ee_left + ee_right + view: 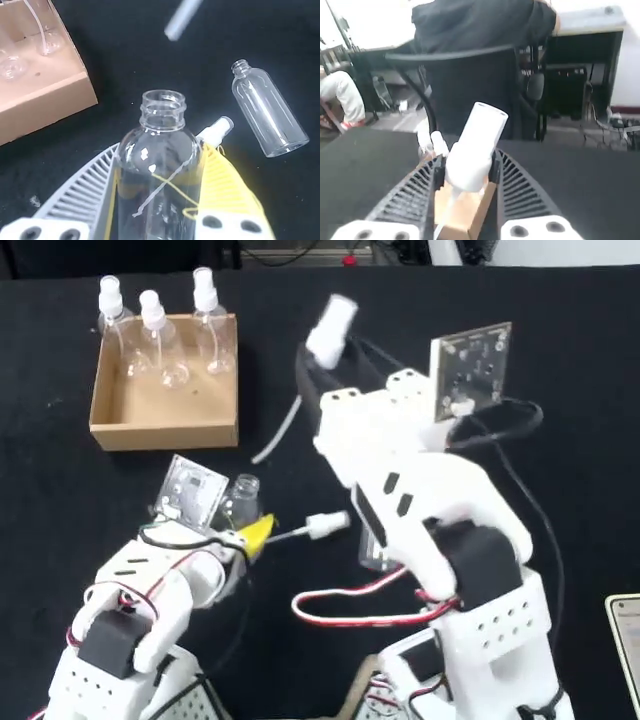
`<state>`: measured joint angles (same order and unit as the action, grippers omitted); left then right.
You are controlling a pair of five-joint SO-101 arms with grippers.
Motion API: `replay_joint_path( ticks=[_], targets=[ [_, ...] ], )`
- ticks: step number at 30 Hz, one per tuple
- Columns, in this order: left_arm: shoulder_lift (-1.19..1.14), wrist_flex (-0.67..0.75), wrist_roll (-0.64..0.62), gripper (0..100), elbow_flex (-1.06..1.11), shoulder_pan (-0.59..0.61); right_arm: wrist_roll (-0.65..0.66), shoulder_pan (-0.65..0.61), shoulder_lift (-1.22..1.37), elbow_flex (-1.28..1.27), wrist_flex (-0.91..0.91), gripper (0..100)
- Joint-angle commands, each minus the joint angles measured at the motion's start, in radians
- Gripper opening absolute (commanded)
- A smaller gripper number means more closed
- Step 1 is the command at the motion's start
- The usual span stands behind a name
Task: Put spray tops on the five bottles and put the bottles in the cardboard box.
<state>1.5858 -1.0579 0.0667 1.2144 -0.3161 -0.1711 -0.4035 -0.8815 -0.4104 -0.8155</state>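
Left wrist view: grips an uncapped bottle in the closed left claw, toward the bench's front left. Pinches a spray top in the closed right claw, above the bench middle. Shows three capped bottles in the cardboard box, far left corner.

I see the bottle in the left gripper as clear, glossy plastic, smooth and catching highlights. That gripper's fingers look like ribbed matt plastic. The spray top is smooth white plastic with a slight sheen. The cardboard box reads as matt brown cardboard. The table has a matt black, cloth-like surface.
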Motion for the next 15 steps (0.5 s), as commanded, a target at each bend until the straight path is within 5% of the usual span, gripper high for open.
replay_joint_path(
  ticks=[1,15],
  targets=[
    [0.009,0.002,0.011,12,-0.047,-0.008,0.006,-0.021,-0.027,0.038,-0.061,3.9],
    [0.255,0.035,0.011,13,0.074,-0.007,0.008,-0.115,-0.033,0.041,-0.077,3.9]
  ],
)
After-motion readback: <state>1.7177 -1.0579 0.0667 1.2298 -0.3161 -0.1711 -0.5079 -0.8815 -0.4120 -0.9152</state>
